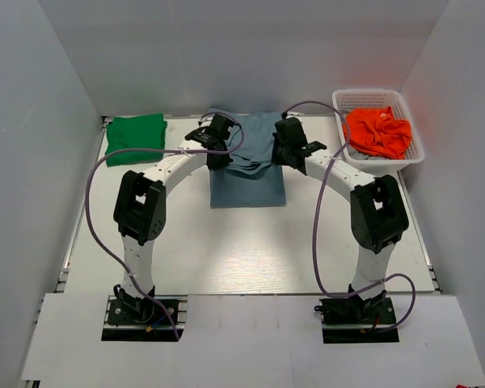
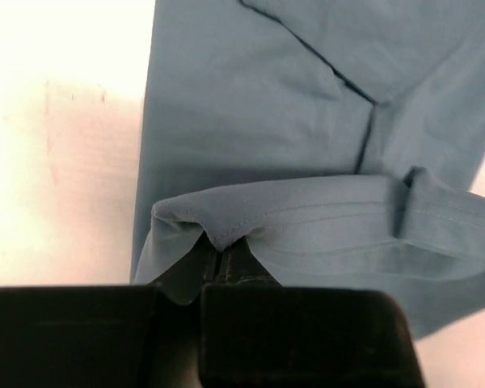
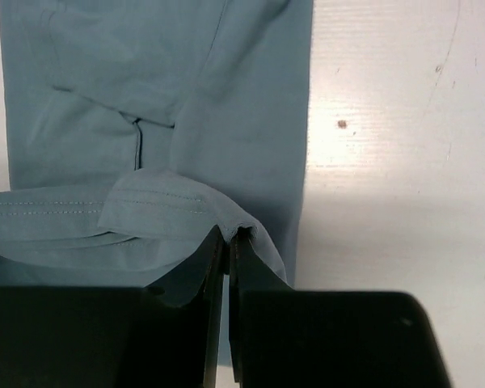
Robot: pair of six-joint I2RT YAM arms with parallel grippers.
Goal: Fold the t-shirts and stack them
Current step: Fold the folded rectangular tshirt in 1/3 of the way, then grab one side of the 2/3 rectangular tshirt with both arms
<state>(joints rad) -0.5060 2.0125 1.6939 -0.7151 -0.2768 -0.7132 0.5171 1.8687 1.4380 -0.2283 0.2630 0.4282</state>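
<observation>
The left gripper (image 2: 220, 263) and right gripper (image 3: 229, 242) are each clamped on one hem corner of the slate-blue t-shirt (image 1: 249, 182), mid-tabletop (image 1: 250, 242), so the fold edge lifts level; the green t-shirt (image 1: 135, 133) lies folded far-left.

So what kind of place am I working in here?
Likely a lab test cell, not a home: plain white panels box in a white table, the left arm and right arm are bolted at its near edge, and the props are a grey-blue shirt, a green shirt and a plastic basket.
</observation>
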